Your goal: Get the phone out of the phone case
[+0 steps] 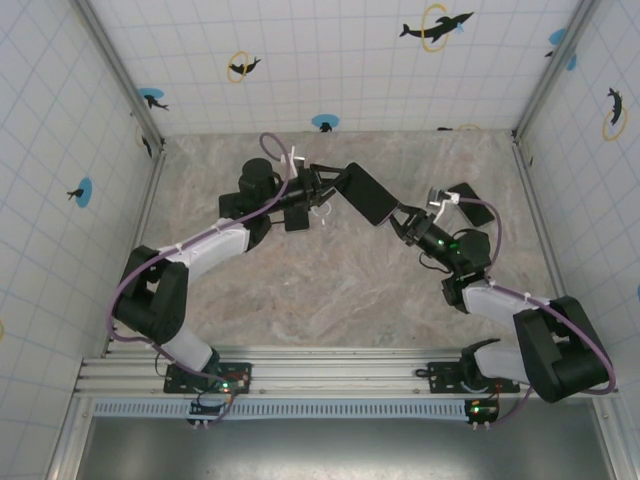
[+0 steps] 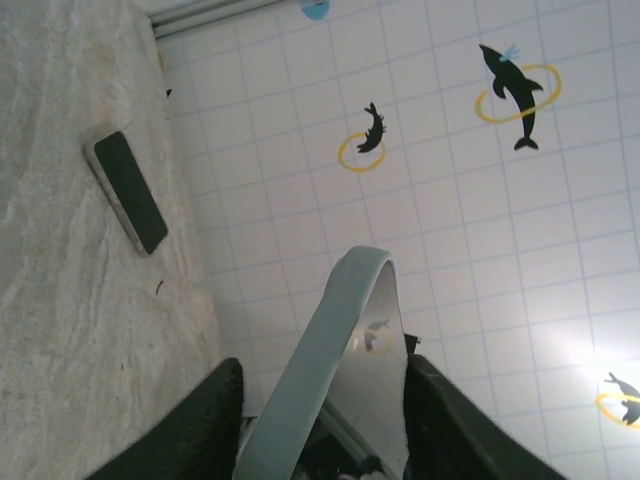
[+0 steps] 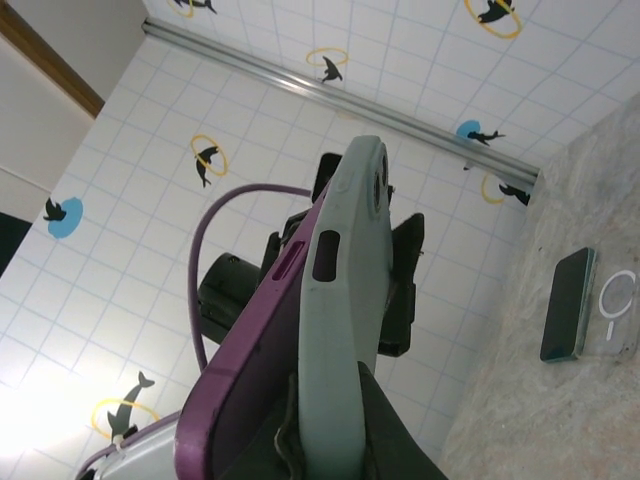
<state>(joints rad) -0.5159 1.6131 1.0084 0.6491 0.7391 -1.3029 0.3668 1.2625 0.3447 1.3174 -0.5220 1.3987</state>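
The near half of the table (image 1: 340, 300) is bare and free to pass. Farther back the raised phone (image 1: 368, 193) bars the middle, and a second phone (image 1: 472, 204) lies near the right wall (image 1: 590, 150).

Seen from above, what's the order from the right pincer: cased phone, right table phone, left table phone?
1. Cased phone: centre, gripped by the right pincer.
2. Right table phone: just to the pincer's right.
3. Left table phone: far side, beside the left arm.
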